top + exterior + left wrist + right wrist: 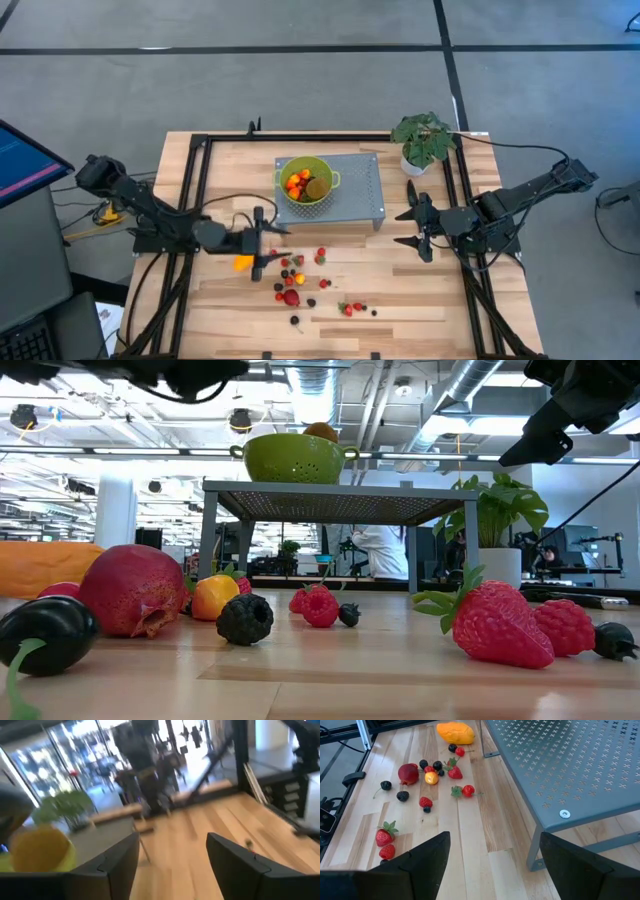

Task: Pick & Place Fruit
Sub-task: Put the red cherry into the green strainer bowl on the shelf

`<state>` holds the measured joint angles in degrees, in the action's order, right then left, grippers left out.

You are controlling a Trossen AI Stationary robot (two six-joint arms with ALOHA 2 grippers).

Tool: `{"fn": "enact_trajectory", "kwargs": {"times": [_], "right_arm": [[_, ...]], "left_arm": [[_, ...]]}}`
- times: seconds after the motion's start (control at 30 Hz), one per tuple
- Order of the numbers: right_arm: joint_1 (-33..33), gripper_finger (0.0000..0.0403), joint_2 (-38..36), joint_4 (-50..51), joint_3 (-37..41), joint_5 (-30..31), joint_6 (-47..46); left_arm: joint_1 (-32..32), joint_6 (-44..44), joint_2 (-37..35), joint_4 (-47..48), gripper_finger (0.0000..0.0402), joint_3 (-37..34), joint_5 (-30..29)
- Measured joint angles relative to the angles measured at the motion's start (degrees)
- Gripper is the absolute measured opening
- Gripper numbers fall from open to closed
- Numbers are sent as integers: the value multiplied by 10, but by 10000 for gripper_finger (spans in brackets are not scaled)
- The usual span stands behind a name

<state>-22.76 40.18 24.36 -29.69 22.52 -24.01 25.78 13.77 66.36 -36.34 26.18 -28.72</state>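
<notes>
Long orange fruit (242, 263) lies flat, axis front-back; left gripper (262, 243) above, fingers apart, empty.

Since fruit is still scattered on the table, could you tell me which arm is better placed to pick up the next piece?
The left, probably. The left gripper is open right beside the scattered fruit and the long orange fruit. The right gripper, also open, waits past the grey stand, farther from the pieces.

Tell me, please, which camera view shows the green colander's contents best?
The high view: it looks straight down into the green colander on the grey perforated stand, showing fruit inside. The low view shows only its side and one piece above the rim; the wrist views don't clearly show it.
</notes>
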Motion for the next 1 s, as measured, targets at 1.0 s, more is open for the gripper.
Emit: {"fn": "enact_trajectory", "kwargs": {"times": [1.0], "right_arm": [[0, 301, 0, 0, 0, 0, 0]], "left_arm": [[26, -307, 79, 360, 214, 0, -6]]}}
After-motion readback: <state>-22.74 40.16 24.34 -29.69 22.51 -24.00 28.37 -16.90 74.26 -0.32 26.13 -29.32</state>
